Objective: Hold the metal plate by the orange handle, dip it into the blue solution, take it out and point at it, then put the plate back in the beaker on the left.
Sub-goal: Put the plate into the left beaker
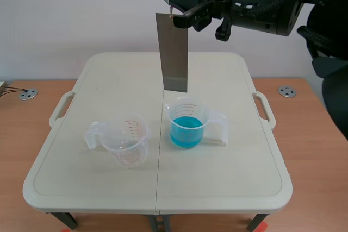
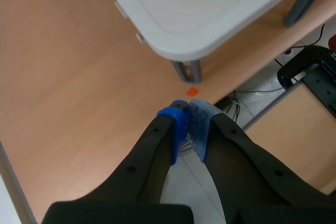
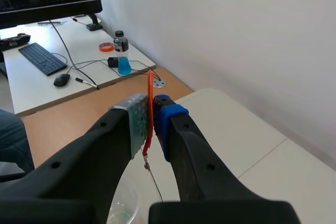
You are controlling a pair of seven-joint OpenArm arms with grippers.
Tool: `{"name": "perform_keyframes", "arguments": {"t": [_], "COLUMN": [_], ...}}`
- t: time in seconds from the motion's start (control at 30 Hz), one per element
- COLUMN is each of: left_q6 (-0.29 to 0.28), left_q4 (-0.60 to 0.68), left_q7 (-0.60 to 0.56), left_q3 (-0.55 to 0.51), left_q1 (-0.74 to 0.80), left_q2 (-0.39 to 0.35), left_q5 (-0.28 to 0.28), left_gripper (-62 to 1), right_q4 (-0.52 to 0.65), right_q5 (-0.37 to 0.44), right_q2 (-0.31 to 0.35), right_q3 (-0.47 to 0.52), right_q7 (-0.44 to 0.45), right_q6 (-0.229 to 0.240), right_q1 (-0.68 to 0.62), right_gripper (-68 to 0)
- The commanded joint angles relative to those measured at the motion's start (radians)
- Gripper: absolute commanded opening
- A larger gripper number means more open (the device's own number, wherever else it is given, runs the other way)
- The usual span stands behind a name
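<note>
The grey metal plate hangs upright in the air, its lower edge just above the beaker of blue solution. My right gripper, raised across the top of the scene, is shut on the thin orange handle, from which a wire runs down to the plate. The empty clear beaker stands to the left of the blue one. My left gripper is shut on nothing, off the table and over the edge of the wooden desktop; it does not show in the scene view.
The white folding table has side handles and a centre seam. Its corner and a leg appear ahead of the left gripper. A desk with keyboard, mouse and a bottle lies beyond the right gripper.
</note>
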Motion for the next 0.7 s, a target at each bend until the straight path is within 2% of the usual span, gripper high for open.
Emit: {"name": "perform_keyframes", "arguments": {"t": [0.0, 0.23, 0.5, 0.67], "left_q6": [0.007, 0.012, 0.013, 0.028], "left_q4": [0.010, 0.009, -0.007, -0.039], "left_q7": [-0.013, -0.009, -0.002, 0.018], "left_q3": [0.000, 0.001, 0.072, 0.156], "left_q1": [0.017, 0.082, 0.082, 0.081], "left_q2": [0.027, 0.138, 0.227, 0.249], "left_q5": [-0.013, 0.003, 0.125, 0.133], "left_gripper": [-58.2, -58.2, -58.2, -58.2], "right_q4": [0.020, 0.020, 0.019, 0.019], "right_q5": [0.017, 0.013, -0.018, -0.041], "right_q2": [-0.001, -0.033, -0.104, -0.139], "right_q3": [-0.012, -0.072, -0.149, -0.188], "right_q7": [0.024, 0.025, 0.003, -0.001], "right_q6": [0.011, 0.011, 0.011, 0.011], "right_q1": [0.035, 0.050, 0.051, 0.051], "right_gripper": [-66.2, -66.2, -66.2, -66.2]}}
